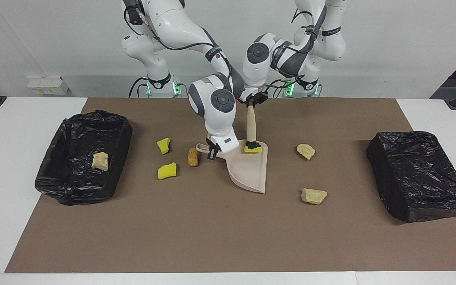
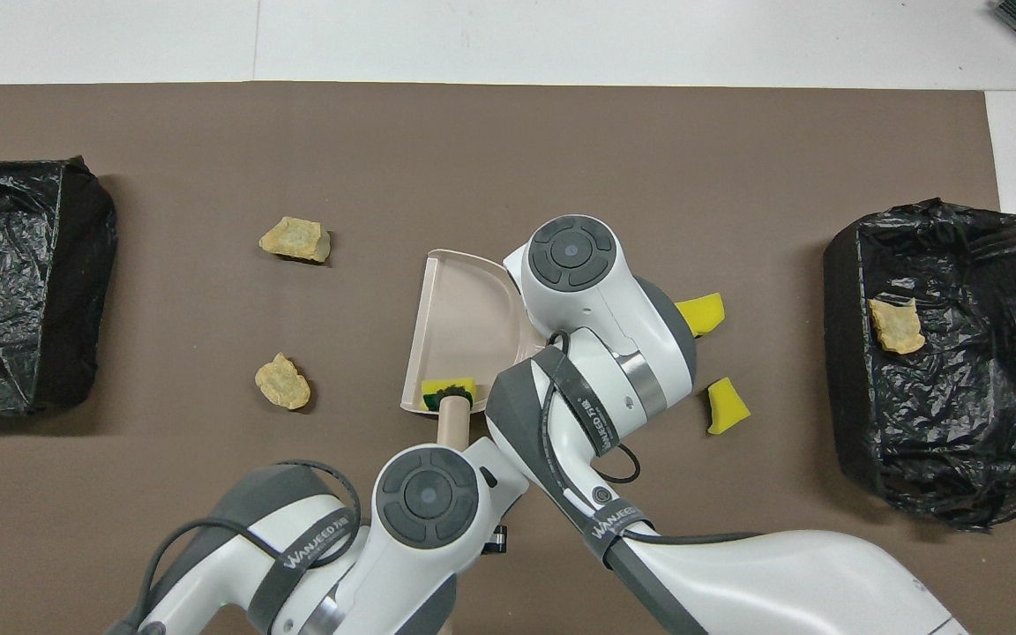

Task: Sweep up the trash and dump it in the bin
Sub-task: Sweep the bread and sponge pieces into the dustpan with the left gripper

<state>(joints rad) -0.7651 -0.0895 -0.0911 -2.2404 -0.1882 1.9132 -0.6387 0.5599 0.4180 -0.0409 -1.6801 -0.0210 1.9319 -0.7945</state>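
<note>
My right gripper [image 1: 212,152] is shut on the handle of the beige dustpan [image 1: 249,172], which rests on the brown mat with its mouth toward the left arm's end. Beside the pan, on the side nearest the robots, my left gripper [image 1: 253,100] is shut on the top of the brush [image 1: 251,126]. Its bristles touch a yellow sponge chunk [image 1: 253,150] lying in the pan at the edge nearest the robots [image 2: 448,388]. Loose trash on the mat: two yellow chunks [image 1: 164,145] [image 1: 167,171], a brown nugget [image 1: 192,156] and two tan lumps [image 1: 305,151] [image 1: 314,195]. The black-lined bin [image 1: 50,180] holds a tan lump [image 1: 100,161].
A second black-bagged box [image 1: 420,174] stands at the left arm's end of the table. The mat's edge [image 1: 212,269] runs along the side farthest from the robots. In the overhead view both arms cover the mat near the robots, hiding the brown nugget and both grippers.
</note>
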